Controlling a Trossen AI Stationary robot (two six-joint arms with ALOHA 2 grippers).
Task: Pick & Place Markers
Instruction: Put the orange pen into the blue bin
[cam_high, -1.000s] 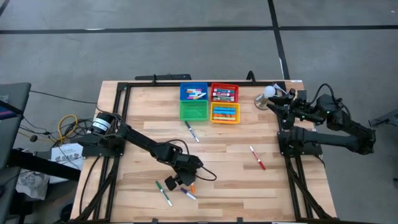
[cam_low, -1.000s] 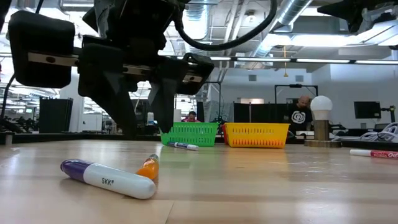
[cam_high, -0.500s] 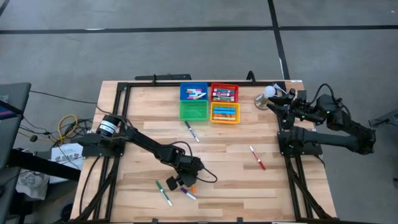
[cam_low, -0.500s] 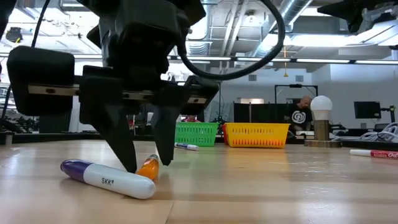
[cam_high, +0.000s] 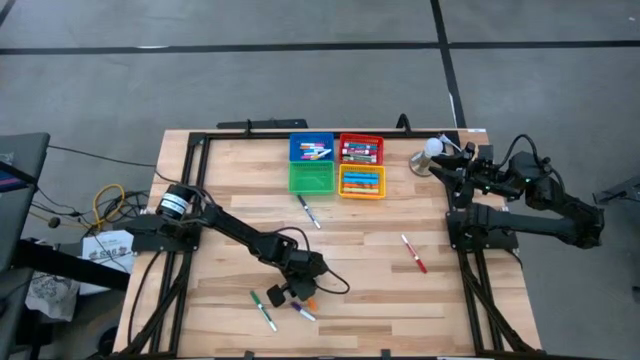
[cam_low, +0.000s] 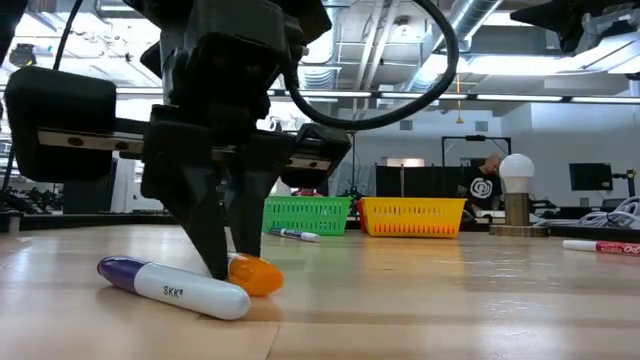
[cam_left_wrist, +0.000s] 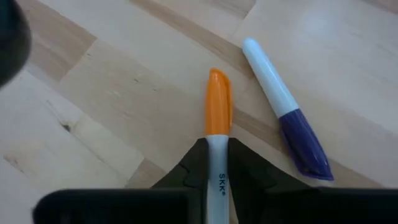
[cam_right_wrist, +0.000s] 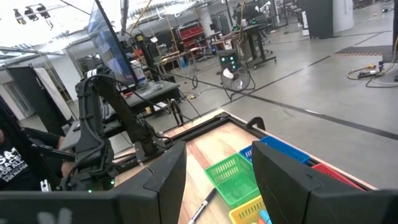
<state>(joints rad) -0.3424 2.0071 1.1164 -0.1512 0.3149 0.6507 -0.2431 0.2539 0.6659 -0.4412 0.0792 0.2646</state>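
Dropped lower over the past second and now clamped: left end effector (cam_low: 222, 265) pinched tight on the white barrel of an orange-capped marker (cam_left_wrist: 218, 112), fingers (cam_left_wrist: 194, 163) pressed against either side just behind the cap. Seen level across the wooden surface (cam_low: 450, 300), orange cap touching or just off the wood, directly under the fingertips. Just beside the end effector, a purple-capped marker (cam_low: 172, 287) lying flat, white barrel slanting away from the orange one, close but apart in the wrist view. Near the same end effector, toward the front edge in the overhead view, a green-capped marker (cam_high: 263, 309) resting on the wood. Farther ahead, well apart, a dark-capped marker (cam_high: 309, 212) lying short of the green bin (cam_high: 311, 178), with blue bin (cam_high: 311, 149), red bin (cam_high: 360, 150) and yellow bin (cam_high: 361, 182) grouped beside it, loose markers showing in the blue, red and yellow ones. Off toward the right arm, a red-capped marker (cam_high: 413, 253) alone on the wood. Right end effector (cam_right_wrist: 214, 180) parked above the far right corner, fingers spread apart and holding nothing, facing back over the bins. Small lamp with a white globe (cam_high: 431, 151) just beside it.
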